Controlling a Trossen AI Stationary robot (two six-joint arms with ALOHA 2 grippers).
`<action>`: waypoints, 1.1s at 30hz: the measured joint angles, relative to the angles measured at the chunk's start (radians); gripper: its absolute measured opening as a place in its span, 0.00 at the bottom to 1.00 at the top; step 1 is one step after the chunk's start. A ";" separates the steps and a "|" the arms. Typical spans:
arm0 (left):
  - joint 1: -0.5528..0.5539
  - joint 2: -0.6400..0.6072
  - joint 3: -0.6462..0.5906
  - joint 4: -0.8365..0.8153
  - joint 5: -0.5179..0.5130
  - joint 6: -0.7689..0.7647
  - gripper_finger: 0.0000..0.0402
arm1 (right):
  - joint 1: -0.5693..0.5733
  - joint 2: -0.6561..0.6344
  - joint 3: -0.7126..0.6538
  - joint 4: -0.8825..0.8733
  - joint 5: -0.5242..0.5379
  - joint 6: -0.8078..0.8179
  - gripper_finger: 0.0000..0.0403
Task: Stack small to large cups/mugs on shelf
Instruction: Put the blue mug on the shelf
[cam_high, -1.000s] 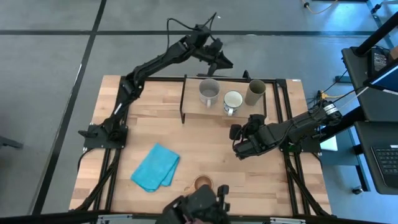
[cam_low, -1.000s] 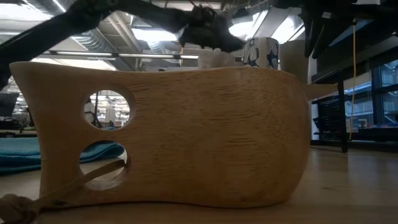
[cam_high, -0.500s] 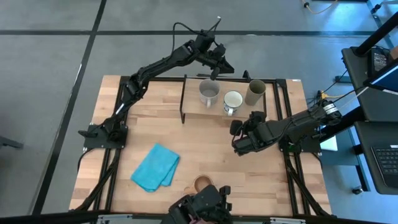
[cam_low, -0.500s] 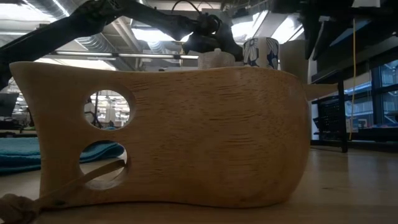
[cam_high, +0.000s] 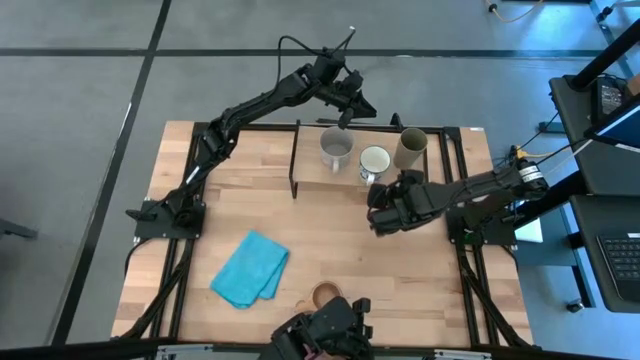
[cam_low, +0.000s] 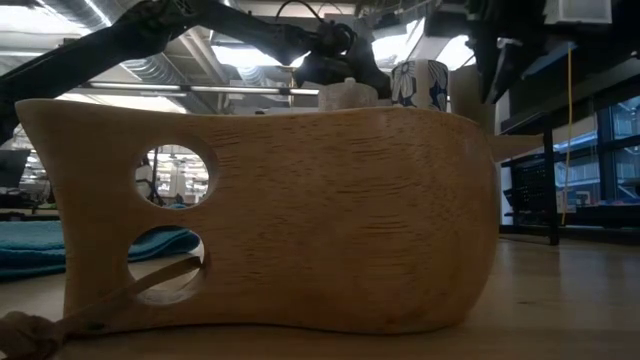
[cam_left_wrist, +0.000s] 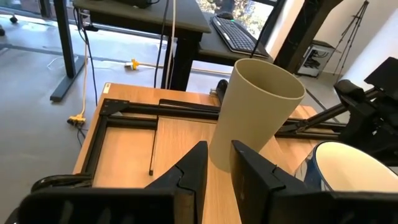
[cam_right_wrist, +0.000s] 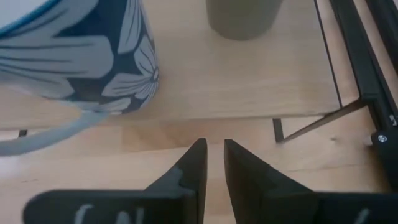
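You see: blue cloth (cam_high: 250, 268) | crumpled, near tabletop (cam_high: 330, 240) front-left | keyboard (cam_left_wrist: 236, 34) on desk beyond tabletop

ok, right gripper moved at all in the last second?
Yes. In the high view the right gripper has shifted up toward the shelf, now closer to the white mug standing on it.

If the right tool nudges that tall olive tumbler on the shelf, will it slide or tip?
Probably tip before it slides: the olive tumbler is tall, with a base narrower than its rim. It has no handle and looks empty, so likely light. It stands near the shelf end, beside the white mug, so a sideways push could send it off.
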 joint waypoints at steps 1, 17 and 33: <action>0.000 0.000 0.000 0.000 0.000 0.001 0.16 | -0.004 0.000 0.000 0.001 0.000 -0.005 0.14; 0.002 0.000 0.000 -0.038 -0.002 0.053 0.16 | -0.095 0.000 0.000 0.068 0.011 -0.159 0.14; -0.006 -0.001 -0.063 -0.048 0.005 0.062 0.16 | -0.105 0.000 0.000 0.060 0.042 -0.164 0.14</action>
